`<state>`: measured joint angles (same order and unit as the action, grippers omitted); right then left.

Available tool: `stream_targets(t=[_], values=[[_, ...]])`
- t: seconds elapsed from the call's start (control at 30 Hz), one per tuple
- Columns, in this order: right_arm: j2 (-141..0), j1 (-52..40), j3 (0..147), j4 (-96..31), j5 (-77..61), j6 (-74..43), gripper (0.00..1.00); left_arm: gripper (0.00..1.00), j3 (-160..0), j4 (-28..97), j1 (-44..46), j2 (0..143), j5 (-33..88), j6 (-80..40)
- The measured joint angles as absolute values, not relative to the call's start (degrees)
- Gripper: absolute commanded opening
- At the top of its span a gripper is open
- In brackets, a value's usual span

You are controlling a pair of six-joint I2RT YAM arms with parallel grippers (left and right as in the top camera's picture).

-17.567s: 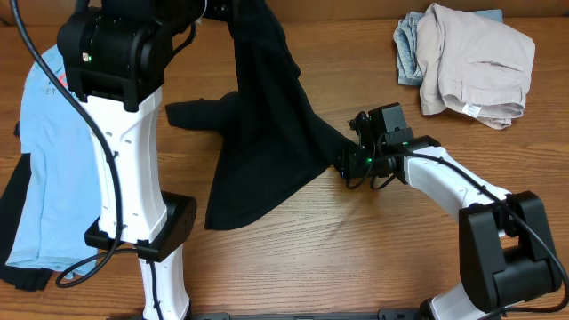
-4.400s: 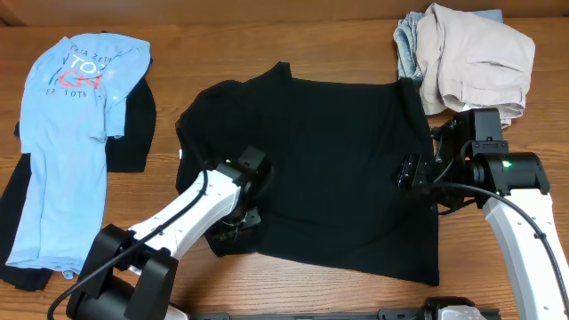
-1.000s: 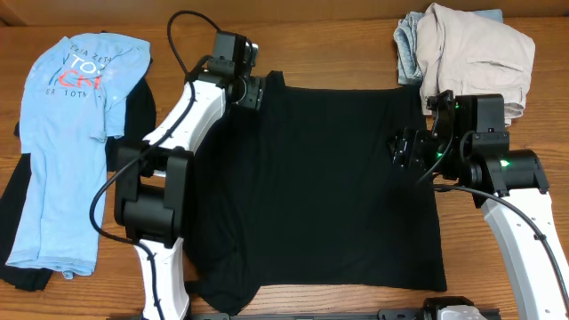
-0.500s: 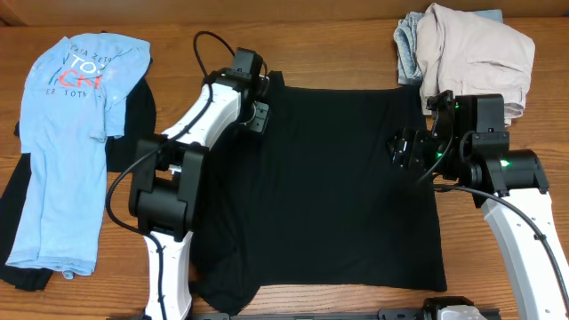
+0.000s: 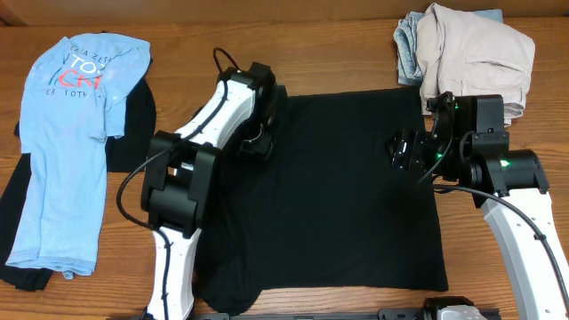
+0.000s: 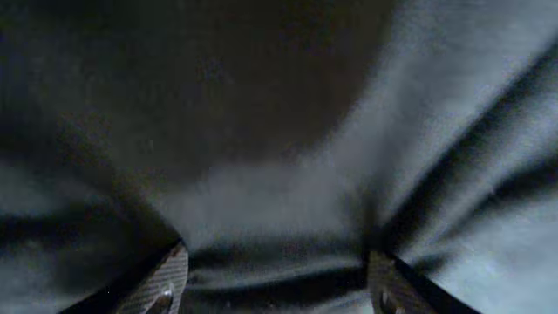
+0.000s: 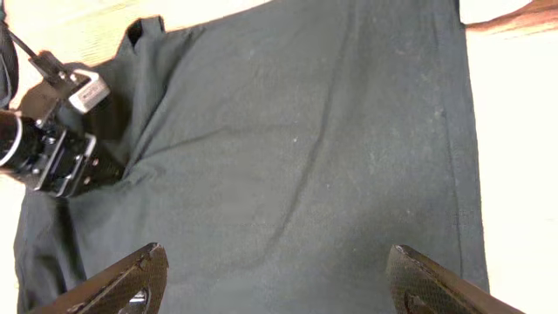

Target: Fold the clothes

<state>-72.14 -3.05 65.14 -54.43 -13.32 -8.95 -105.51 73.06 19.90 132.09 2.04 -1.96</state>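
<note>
Black tee (image 5: pixel 338 204) spread flat on table (image 5: pixel 338 53). Left gripper (image 5: pixel 256 142) down on its upper-left part, jaws apart. Right gripper (image 5: pixel 402 151) over its right edge, jaws wide apart. Blue tee (image 5: pixel 62 160) at left, beige pile (image 5: pixel 476 62) top right.

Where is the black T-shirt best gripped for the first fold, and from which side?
Probably the straight right-hand edge of the black T-shirt, near its far corner, approached from above and from the right. That edge lies flat and free on the table, and the open right gripper hovers close by.
</note>
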Motion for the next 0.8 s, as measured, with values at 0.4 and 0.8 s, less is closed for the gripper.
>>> stream_targets(t=[0.4,0.8], values=[[-72.16,-3.05,65.14,-53.45,-13.30,-8.91,0.84,0.85,-135.24,66.28,19.18,132.66,2.02,-1.17],[-72.16,-3.05,65.14,-53.12,-13.30,-8.97,0.84,0.84,-135.48,56.75,12.86,138.67,1.98,5.82]])
